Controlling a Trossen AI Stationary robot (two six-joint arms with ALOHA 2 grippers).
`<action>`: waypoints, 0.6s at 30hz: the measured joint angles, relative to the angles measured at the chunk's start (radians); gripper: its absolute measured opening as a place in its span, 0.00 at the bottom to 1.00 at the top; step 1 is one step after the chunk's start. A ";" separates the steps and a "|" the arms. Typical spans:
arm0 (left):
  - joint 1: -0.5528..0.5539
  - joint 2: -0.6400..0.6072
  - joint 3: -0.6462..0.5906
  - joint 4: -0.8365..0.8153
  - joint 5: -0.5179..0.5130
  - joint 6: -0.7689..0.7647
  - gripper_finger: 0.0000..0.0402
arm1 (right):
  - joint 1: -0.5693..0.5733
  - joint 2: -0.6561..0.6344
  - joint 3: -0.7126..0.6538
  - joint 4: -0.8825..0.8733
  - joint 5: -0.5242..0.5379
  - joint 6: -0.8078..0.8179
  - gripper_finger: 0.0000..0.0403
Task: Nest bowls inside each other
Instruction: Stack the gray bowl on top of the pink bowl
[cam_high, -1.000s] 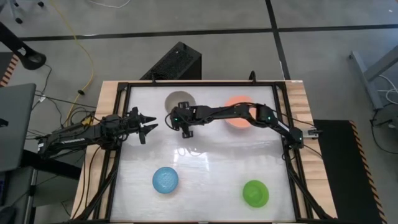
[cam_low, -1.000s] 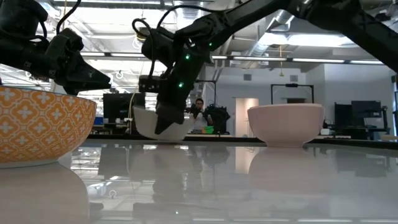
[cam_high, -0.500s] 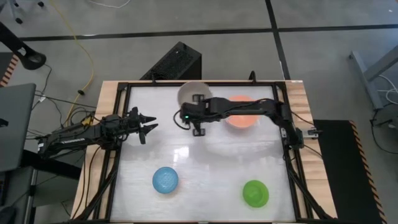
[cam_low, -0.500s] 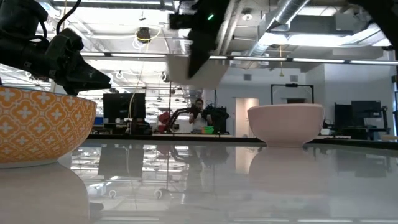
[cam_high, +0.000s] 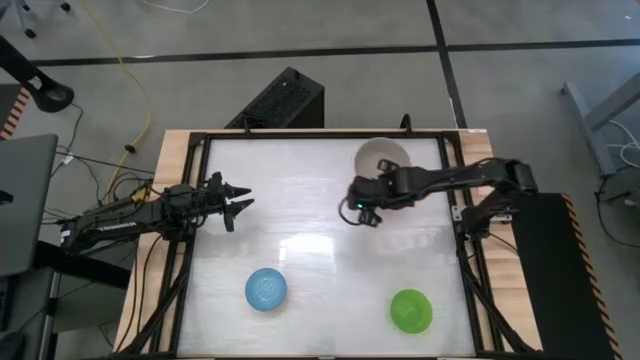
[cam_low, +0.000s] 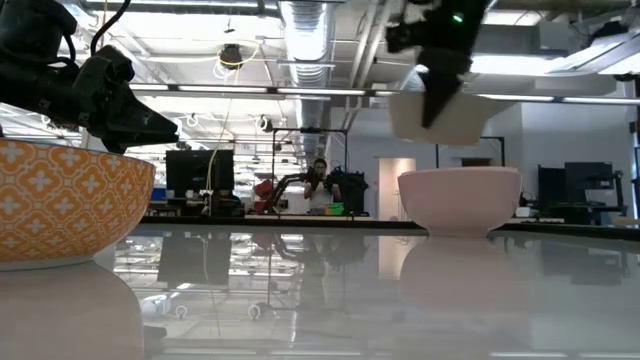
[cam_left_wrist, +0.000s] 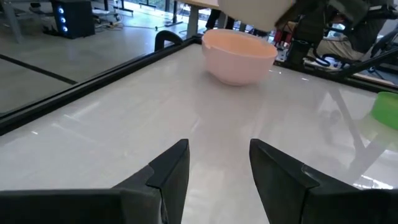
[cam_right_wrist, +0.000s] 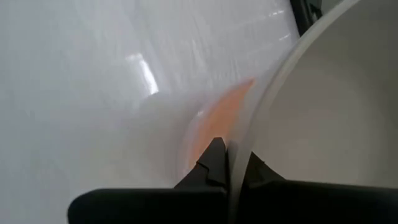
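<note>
My right gripper (cam_high: 372, 186) is shut on the large pale pink-white bowl (cam_high: 383, 157) and holds it in the air at the table's far right. The bowl hangs straight over the salmon-pink bowl (cam_low: 460, 200), which stands on its base on the table. The high view hides the salmon bowl, but the left wrist view shows the salmon bowl (cam_left_wrist: 239, 56). At the table's left, my left gripper (cam_high: 240, 198) waits open and touches nothing. The small blue bowl (cam_high: 266, 289) and the small green bowl (cam_high: 411, 310) stand near the front edge. My right gripper pinches the pale bowl's rim (cam_right_wrist: 239, 163), with one finger (cam_right_wrist: 214, 160) outside the wall and the other inside. The fingers slant down onto the rim from the near left side. The bowl is lifted clear with its mouth up, above the salmon bowl (cam_right_wrist: 217, 118).
A black frame (cam_high: 320, 133) borders the white tabletop. A bowl with an orange-patterned wall (cam_low: 60, 200) stands close to the low camera at the left. There is open table between the far bowls and the two near ones.
My right gripper has lifted the pale bowl off the table at the far middle. It has carried the bowl up and toward the right edge until it hangs over the salmon bowl, and the wrist rolled on the way. The bowl has stayed mouth up.
</note>
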 joint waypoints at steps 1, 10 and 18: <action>0.000 0.000 0.000 0.000 0.000 0.000 0.39 | 0.000 -0.020 -0.041 0.021 0.000 0.006 0.02; 0.000 0.000 0.000 0.000 0.000 -0.023 0.39 | -0.030 -0.047 -0.206 0.141 -0.042 0.009 0.02; 0.000 0.000 0.000 0.000 0.000 -0.024 0.39 | -0.070 -0.046 -0.216 0.144 -0.057 0.032 0.02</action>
